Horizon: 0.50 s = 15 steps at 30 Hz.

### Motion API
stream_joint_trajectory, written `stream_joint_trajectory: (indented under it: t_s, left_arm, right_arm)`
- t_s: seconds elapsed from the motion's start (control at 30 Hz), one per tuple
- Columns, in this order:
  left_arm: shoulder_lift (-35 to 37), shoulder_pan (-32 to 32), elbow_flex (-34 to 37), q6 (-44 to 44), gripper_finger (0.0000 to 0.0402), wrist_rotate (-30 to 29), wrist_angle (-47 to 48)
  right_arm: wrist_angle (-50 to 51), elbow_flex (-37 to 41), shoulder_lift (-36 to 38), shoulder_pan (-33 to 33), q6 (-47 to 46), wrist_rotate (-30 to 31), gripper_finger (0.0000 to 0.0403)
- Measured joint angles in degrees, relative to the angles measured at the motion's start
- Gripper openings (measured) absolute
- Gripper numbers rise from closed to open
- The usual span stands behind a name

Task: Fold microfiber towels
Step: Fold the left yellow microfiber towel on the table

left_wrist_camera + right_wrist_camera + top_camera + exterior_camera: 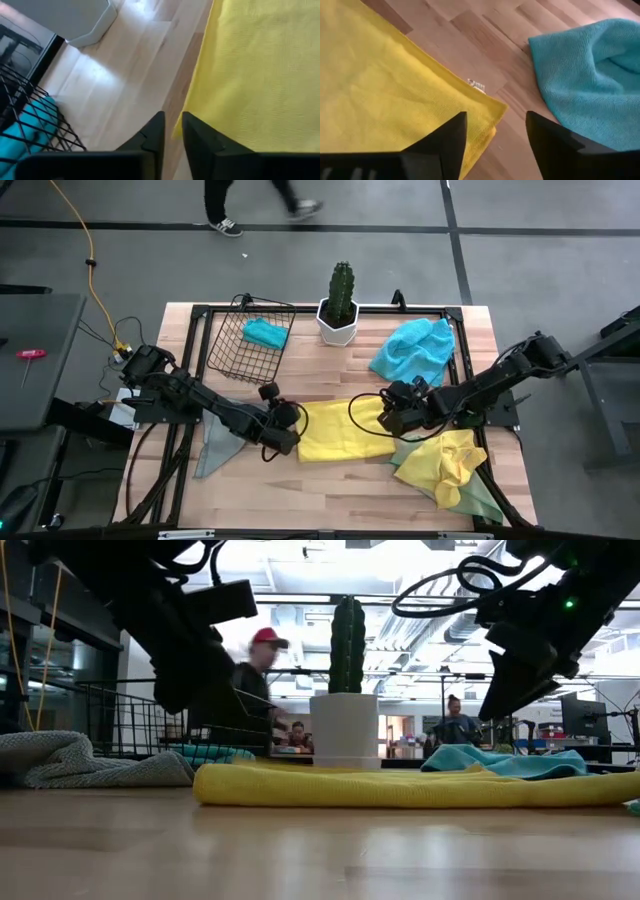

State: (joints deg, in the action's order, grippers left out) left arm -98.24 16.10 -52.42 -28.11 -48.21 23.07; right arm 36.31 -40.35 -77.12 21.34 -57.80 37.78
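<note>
A yellow towel lies folded flat in the middle of the table. My left gripper hovers over the towel's left edge, its fingers a narrow gap apart with nothing between them. My right gripper stands open above the towel's right corner. In the low view both grippers, left and right, hang clear above the cloth. A turquoise towel lies bunched at the far right. Another turquoise towel sits in the wire basket.
A potted cactus stands at the far edge, in the middle. A grey towel lies crumpled at the near left. A heap of yellow and pale green cloths sits at the near right. A person walks on the floor beyond the table.
</note>
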Motion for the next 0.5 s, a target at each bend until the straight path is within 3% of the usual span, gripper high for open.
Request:
stream_joint_trajectory:
  t_s: [0.23, 0.37, 0.5]
  left_arm:
    - [3.0, 0.1, -1.5, 5.5, 0.0137, 0.0, 4.0]
    - [6.7, 0.9, -2.9, 10.3, 0.0163, 0.4, 1.6]
    - [7.7, 2.4, -1.0, 17.8, 0.0171, 8.1, -8.8]
  right_arm:
    - [1.9, -3.1, 0.0, 0.2, 4.8, 0.0, 0.0206]
    - [0.5, -6.0, 0.1, 0.4, 10.7, 1.3, 0.0206]
    - [-9.3, -4.9, 0.3, 2.2, 17.8, 8.4, 0.0206]
